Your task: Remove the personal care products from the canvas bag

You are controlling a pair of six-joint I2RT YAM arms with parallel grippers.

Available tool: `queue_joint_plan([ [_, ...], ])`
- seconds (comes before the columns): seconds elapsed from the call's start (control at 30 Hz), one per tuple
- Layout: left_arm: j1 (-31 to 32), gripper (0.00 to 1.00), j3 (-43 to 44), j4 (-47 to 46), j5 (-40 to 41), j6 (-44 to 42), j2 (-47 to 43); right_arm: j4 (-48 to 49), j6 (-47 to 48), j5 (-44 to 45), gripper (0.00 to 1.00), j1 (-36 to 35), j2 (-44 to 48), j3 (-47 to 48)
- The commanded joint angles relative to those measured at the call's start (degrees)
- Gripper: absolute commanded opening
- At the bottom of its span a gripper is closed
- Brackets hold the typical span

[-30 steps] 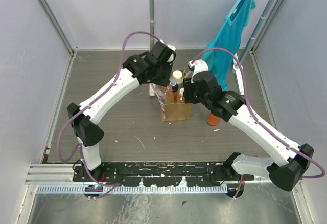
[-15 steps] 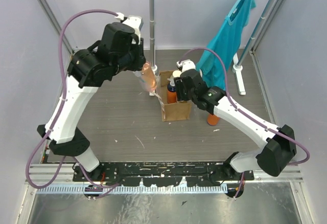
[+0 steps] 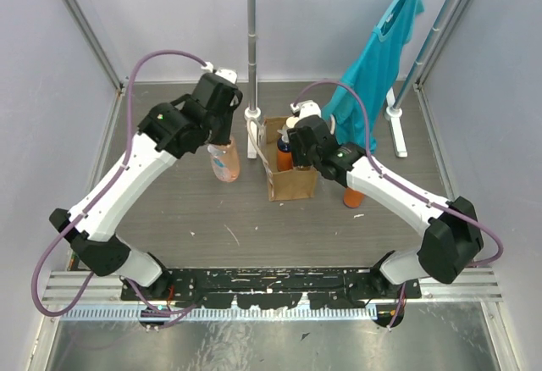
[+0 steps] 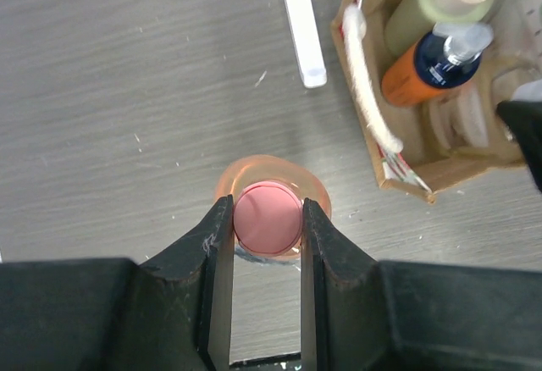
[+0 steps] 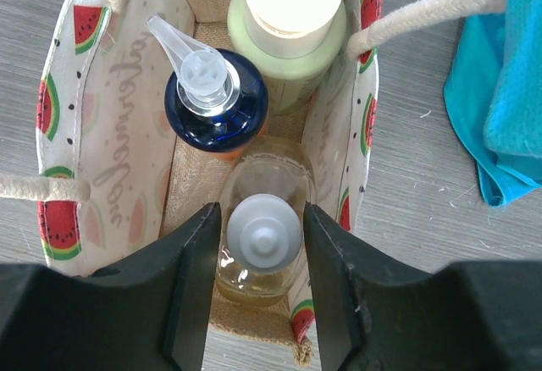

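The canvas bag [image 3: 292,183] stands mid-table and also shows in the right wrist view [image 5: 110,159] and the left wrist view [image 4: 440,168]. Inside it are a pale green bottle [image 5: 292,45] with a cream cap, an orange bottle [image 5: 216,100] with a dark blue pump cap, and a clear yellowish bottle [image 5: 261,257]. My right gripper [image 5: 262,218] is open, jaws on either side of the clear bottle's cap, apart from it. My left gripper [image 4: 267,210] is shut on the pink bottle's [image 4: 268,217] cap; the bottle [image 3: 224,163] is in the air left of the bag. Another orange bottle [image 3: 353,195] stands right of the bag.
A white rack pole [image 3: 251,41] rises just behind the bag, its foot [image 4: 301,24] lying on the table between the pink bottle and the bag. A teal t-shirt [image 3: 377,58] hangs at the back right and shows beside the bag [image 5: 508,74].
My left arm has brought the pink bottle lower in the air left of the bag. My right gripper has stayed over the bag, shifting slightly.
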State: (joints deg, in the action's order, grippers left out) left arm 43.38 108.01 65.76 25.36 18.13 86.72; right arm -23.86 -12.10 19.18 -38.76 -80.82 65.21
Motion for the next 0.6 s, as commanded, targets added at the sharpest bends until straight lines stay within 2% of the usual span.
queue_joint_plan([
  [0.0,-0.5,0.0,-8.07,-15.52,1.96,2.02,-5.79,3.43,0.77,-0.07,0.47,0.28,-0.22,0.35],
  [0.2,-0.75,0.0,-17.48,-20.55,2.25,4.1,-8.13,-0.32,1.49,-0.22,0.2,0.33,0.03,5.17],
  [0.57,-0.78,0.02,-35.95,-30.79,0.33,10.56,-12.03,-10.58,4.53,5.91,0.18,0.9,3.28,22.94],
])
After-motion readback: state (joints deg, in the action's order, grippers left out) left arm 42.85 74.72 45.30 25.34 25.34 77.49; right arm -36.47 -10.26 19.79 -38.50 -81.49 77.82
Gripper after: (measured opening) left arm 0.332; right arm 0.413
